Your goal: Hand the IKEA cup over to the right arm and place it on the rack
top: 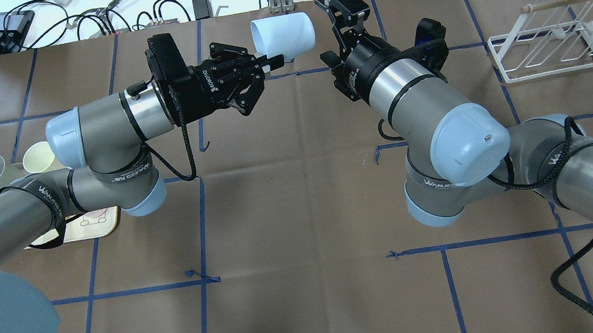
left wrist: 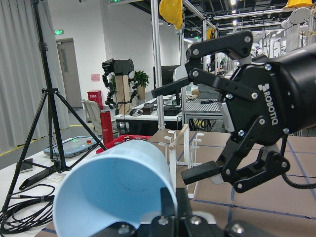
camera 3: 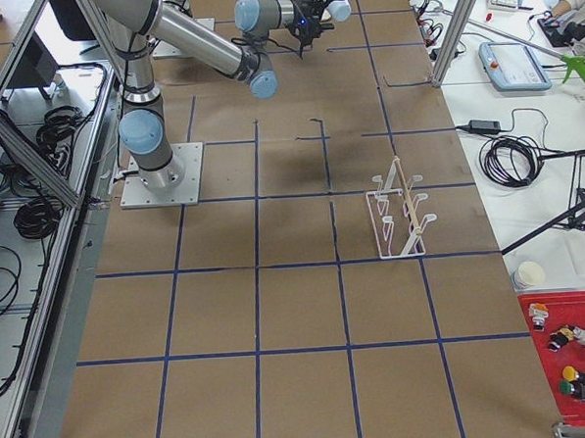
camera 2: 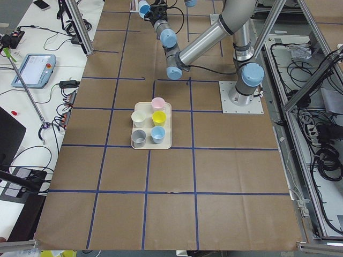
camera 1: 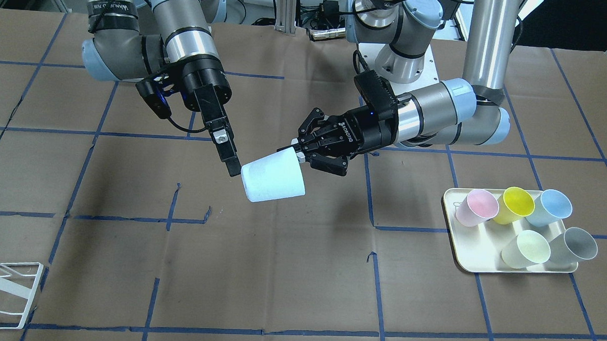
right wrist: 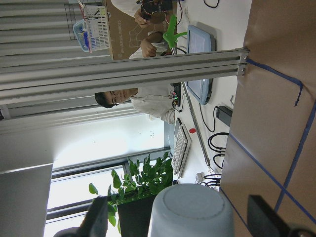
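Note:
The IKEA cup (camera 1: 274, 178) is pale blue and lies sideways in the air above the middle of the table. My left gripper (camera 1: 298, 152) is shut on its rim, one finger inside the mouth (left wrist: 118, 190). The right arm's gripper (top: 322, 30) is open, its fingers either side of the cup's base (right wrist: 190, 207) without closing on it. In the front-facing view one right finger (camera 1: 229, 158) reaches the cup's end. The white wire rack (top: 545, 43) stands empty far off on the right arm's side, near the table's edge (camera 1: 6, 291).
A cream tray (camera 1: 453, 231) holds several coloured cups on the left arm's side. A person sits beyond the table in the right wrist view (right wrist: 143, 103). A red bin (camera 3: 575, 361) and a paper cup (camera 3: 531, 273) lie off the table.

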You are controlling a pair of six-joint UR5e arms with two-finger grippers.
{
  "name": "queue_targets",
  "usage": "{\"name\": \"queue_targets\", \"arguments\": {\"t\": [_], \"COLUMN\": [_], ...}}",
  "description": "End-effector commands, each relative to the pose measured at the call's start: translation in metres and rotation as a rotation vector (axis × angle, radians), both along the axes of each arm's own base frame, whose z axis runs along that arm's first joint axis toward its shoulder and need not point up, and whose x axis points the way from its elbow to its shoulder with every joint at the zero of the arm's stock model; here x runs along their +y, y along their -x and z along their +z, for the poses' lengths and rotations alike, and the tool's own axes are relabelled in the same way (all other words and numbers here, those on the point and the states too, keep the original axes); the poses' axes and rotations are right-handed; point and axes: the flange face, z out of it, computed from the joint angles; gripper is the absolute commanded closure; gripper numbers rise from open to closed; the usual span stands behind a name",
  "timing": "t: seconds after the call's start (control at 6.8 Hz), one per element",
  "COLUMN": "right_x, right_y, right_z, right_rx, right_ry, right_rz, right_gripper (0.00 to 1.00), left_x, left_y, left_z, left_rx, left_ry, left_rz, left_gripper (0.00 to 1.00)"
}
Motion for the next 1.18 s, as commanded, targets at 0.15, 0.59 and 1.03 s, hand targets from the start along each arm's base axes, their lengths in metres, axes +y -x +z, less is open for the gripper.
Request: {"name": "queue_targets", "arguments": {"t": [0.15, 0.59, 1.03], "right_x": [-0.008, -0.013, -0.011], "right_y": [-0.013, -0.014, -0.020], "right_z": [-0.014, -0.021, -0.017], "right_rx": [-0.003, -0.009, -0.012], "right_ry": [0.011, 0.018, 0.027], "right_rz": [0.022, 0.021, 0.029], "right_gripper": [0.01, 0.01, 0.01], "left_x": [0.000, 0.000, 0.002], "left_y": [0.000, 0.000, 0.000], "left_z": [0.000, 0.000, 0.005], "left_rx": [0.001, 0.001, 0.010], "left_ry": [-0.001, -0.001, -0.013], "left_rz": [0.000, 0.000, 0.003], "left_gripper": [1.00, 1.00, 1.00]}}
